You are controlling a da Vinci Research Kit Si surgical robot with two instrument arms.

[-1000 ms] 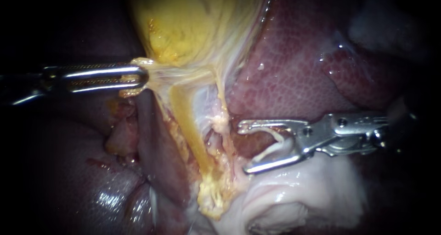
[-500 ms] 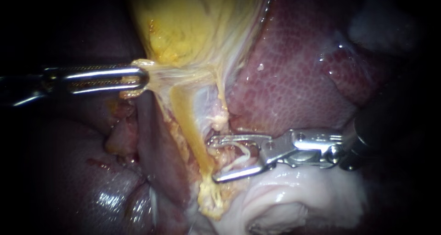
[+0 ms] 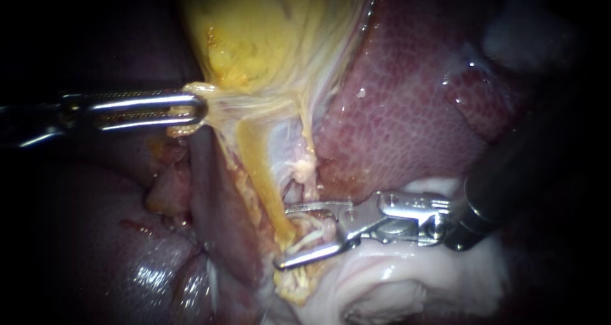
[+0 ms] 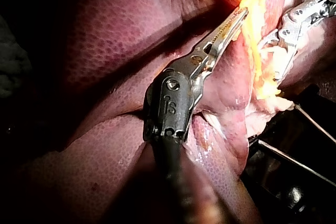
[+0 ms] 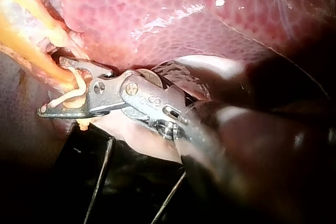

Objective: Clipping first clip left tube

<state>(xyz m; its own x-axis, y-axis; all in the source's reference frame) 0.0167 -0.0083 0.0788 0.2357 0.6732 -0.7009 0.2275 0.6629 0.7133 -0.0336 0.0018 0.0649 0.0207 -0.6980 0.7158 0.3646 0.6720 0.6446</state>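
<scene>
Left tube (image 3: pixel 262 172), a yellow band, ran from the gallbladder (image 3: pixel 267 39) down toward the near middle of the endoscope view, with a thinner pale strand (image 3: pixel 307 153) just right of it. The right instrument (image 3: pixel 283 236) reached in from the right, its jaws spread wide and straddling the tube's lower end, one jaw on the far side and one on the near side, with a clear gap between them. A pale curved piece (image 3: pixel 312 236) lay between those jaws; whether it was a clip could not be told. The left instrument (image 3: pixel 201 109) came in level from the left, its jaws clenched on a fold at the gallbladder's lower edge, stretching it leftward. Red liver (image 3: pixel 407 109) lay far right of the tube, and white tissue (image 3: pixel 394 268) lay under the right instrument.
</scene>
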